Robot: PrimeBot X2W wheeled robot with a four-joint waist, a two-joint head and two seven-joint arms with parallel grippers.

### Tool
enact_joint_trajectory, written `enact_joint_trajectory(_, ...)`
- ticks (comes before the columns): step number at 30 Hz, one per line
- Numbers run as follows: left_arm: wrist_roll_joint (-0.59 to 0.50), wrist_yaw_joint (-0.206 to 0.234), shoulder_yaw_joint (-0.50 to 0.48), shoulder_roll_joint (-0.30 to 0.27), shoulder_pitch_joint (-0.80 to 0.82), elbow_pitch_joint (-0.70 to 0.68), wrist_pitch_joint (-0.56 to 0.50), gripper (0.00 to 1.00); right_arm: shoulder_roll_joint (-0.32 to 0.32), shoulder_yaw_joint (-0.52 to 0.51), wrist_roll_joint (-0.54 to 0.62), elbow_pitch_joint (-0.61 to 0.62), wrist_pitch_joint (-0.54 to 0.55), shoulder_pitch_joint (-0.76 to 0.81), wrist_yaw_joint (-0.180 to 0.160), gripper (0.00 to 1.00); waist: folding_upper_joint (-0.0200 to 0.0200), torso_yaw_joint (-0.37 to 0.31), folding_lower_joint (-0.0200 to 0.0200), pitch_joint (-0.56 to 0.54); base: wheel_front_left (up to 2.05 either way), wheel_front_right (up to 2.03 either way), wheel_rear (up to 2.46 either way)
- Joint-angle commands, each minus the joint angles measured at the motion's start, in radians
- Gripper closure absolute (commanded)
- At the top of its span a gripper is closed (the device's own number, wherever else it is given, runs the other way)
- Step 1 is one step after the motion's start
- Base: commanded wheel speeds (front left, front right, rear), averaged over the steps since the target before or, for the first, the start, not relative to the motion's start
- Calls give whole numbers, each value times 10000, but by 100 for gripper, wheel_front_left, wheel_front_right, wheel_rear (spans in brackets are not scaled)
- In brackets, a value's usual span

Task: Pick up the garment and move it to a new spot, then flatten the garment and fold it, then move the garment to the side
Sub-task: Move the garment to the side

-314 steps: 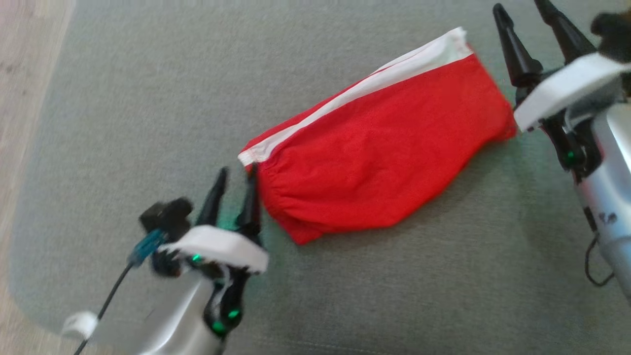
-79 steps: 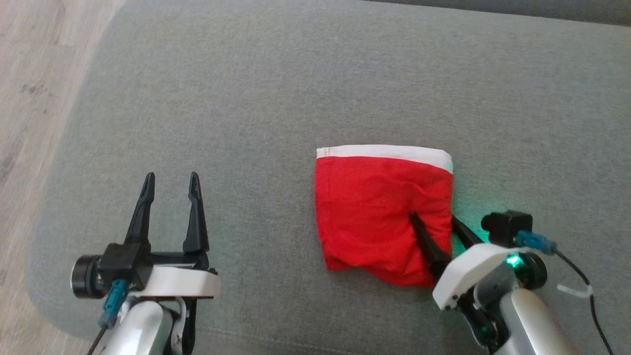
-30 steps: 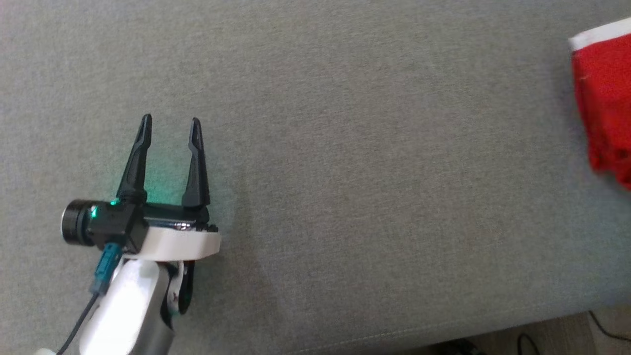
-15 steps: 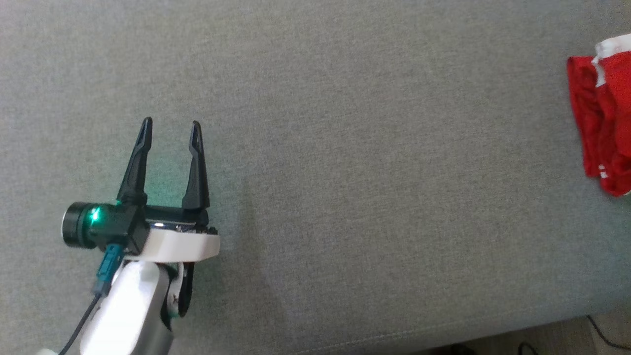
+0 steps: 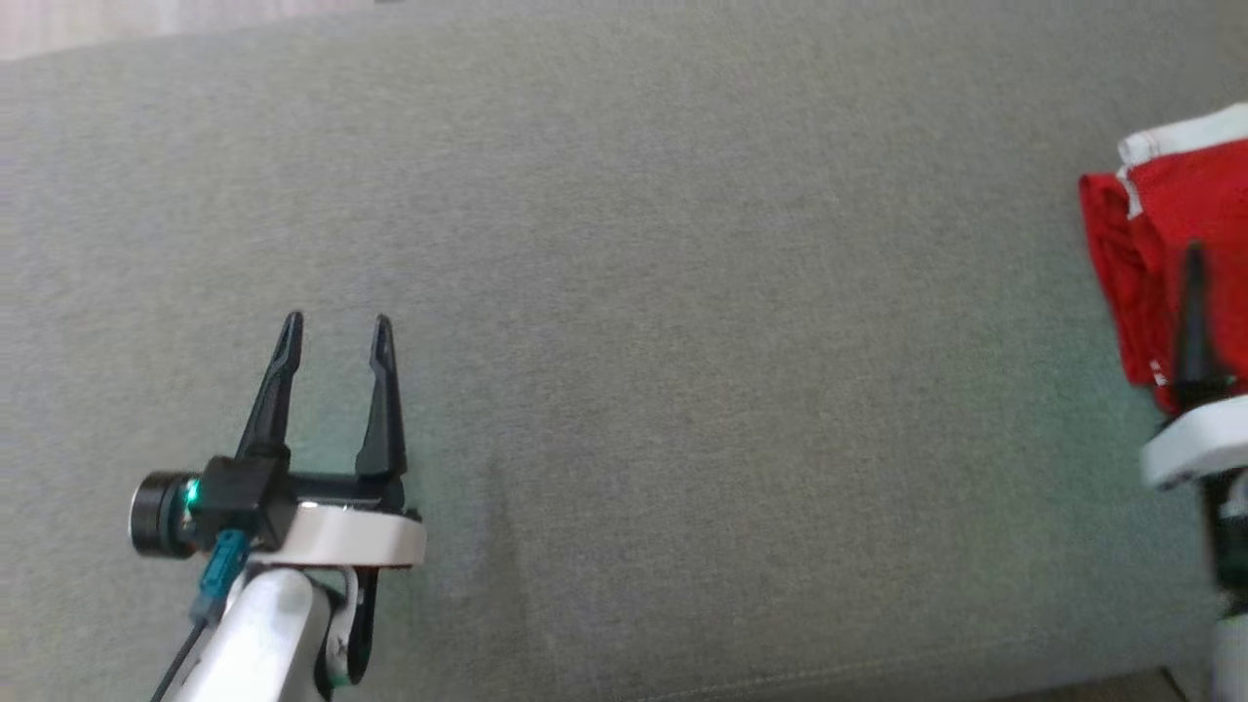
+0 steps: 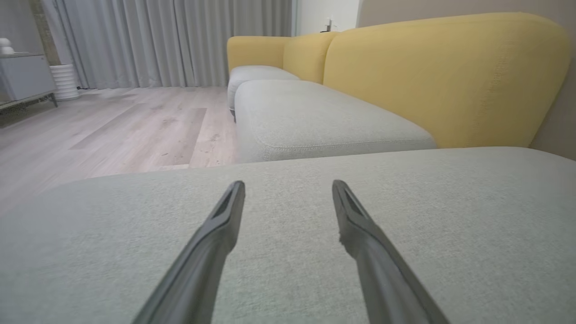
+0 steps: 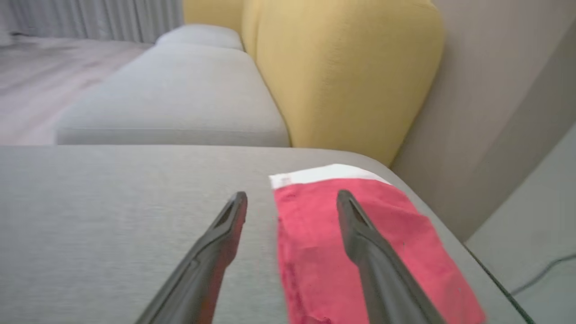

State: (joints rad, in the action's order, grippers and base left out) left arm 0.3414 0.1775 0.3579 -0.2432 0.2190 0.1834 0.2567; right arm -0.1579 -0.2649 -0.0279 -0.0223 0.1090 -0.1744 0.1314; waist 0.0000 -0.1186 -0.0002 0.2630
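Shorts (image 7: 315, 234), red and folded, lie directly ahead of the open right tool (image 7: 292, 200); the open left tool (image 5: 336, 327) sits well apart.

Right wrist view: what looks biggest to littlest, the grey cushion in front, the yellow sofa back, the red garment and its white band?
1. grey cushion, biggest
2. yellow sofa back
3. red garment, smaller-looking even though it lies nearer the camera
4. white band, littlest
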Motion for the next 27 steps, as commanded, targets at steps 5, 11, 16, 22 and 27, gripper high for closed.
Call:
enact_joint_trajectory(5, 150, 177, -501, -385, -20, -113, -90, 0, 680, 1073, -356, 1573, 167, 585, -7, 0, 0, 555, 2, -524, 0, 0, 0)
enact_joint_trajectory(11, 311, 342, -645, -510, -389, 9, -238, 0, 1023, 1859, -780, 1702, -37, 1018, -7, 0, 0, 948, 2, -1038, 0, 0, 0)
enact_joint_trajectory(16, 412, 447, -707, -615, -762, 9, -333, 0, 1070, 2175, -1273, 1644, -236, 1501, -7, 0, 0, 1120, 2, -1351, 0, 0, 0)
enact_joint_trajectory(22, 490, 521, -676, -721, -1206, -79, -482, 0, 1074, 2390, -1788, 1623, -408, 2175, -7, 0, 0, 1077, 2, -1668, 0, 0, 0)
enact_joint_trajectory(27, 539, 624, -675, -792, -1494, -153, -595, 0, 1075, 2706, -1952, 1751, -484, 2681, -7, 0, 0, 929, 2, -1905, 0, 0, 0)
